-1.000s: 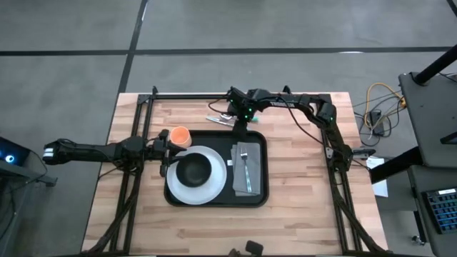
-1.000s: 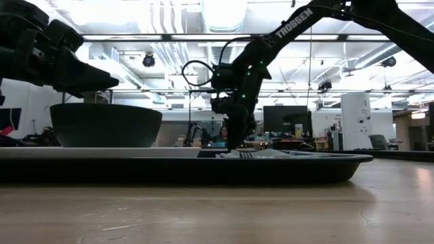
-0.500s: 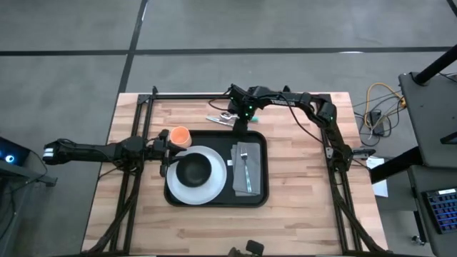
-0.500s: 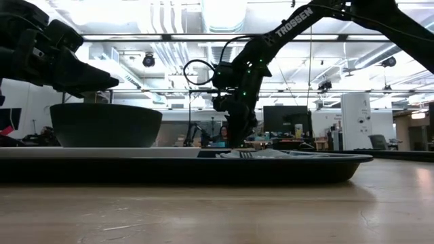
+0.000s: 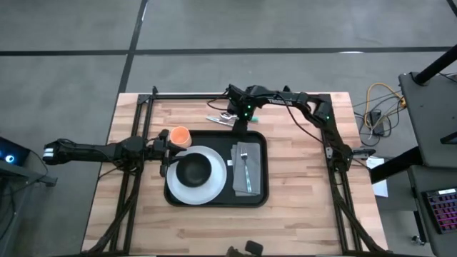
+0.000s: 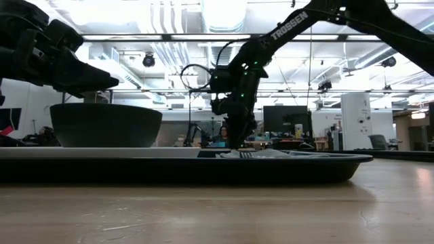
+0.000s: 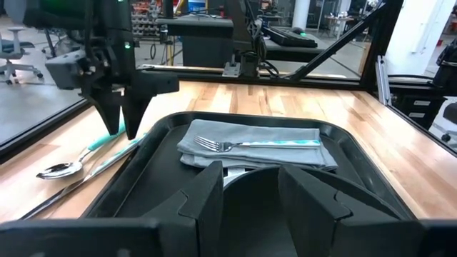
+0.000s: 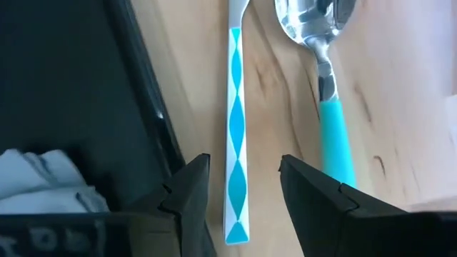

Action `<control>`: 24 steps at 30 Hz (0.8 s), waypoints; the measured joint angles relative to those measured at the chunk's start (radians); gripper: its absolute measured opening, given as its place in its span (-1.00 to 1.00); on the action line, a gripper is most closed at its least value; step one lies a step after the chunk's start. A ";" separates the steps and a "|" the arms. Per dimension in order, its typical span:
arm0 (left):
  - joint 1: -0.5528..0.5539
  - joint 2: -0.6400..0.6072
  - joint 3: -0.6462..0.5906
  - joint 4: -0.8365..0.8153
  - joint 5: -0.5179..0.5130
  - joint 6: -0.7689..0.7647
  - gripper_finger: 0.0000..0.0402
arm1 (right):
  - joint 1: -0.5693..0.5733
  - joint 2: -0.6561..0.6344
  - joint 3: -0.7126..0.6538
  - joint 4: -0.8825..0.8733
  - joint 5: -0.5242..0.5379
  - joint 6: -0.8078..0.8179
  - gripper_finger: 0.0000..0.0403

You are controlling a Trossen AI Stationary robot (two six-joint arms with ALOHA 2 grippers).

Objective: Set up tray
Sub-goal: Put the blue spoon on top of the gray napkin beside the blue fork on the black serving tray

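Tray [image 5: 258, 196] at frame centre on the surface; right pincer [image 8: 239, 187], fingers spread, straddles the patterned knife handle [image 8: 235, 114] above the tray's upper edge—should descend square, clear of the spoon [image 8: 325, 68]; left pincer [image 7: 250, 187] open by the bowl.

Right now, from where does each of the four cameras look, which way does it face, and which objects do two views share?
High view: above the table, straight down; both arms, tray, left gripper, right gripper.
Low view: table height, level toward the room; black bowl, right arm.
Left wrist view: across the tray toward the fork on the napkin; own fingers.
Right wrist view: down at a knife handle and spoon beside the tray; own open fingers.
Shared: both wrist views show the spoon.
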 joint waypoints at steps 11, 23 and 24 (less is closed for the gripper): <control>0.000 0.002 0.000 0.000 0.000 0.000 -0.41 | 0.005 0.214 0.290 -0.272 0.027 -0.046 -0.22; 0.000 0.000 0.000 0.000 0.000 0.000 -0.41 | 0.005 0.231 0.319 -0.314 0.032 -0.057 -0.38; 0.000 0.000 0.000 0.000 0.000 0.000 -0.41 | 0.005 0.231 0.319 -0.314 0.032 -0.061 -0.39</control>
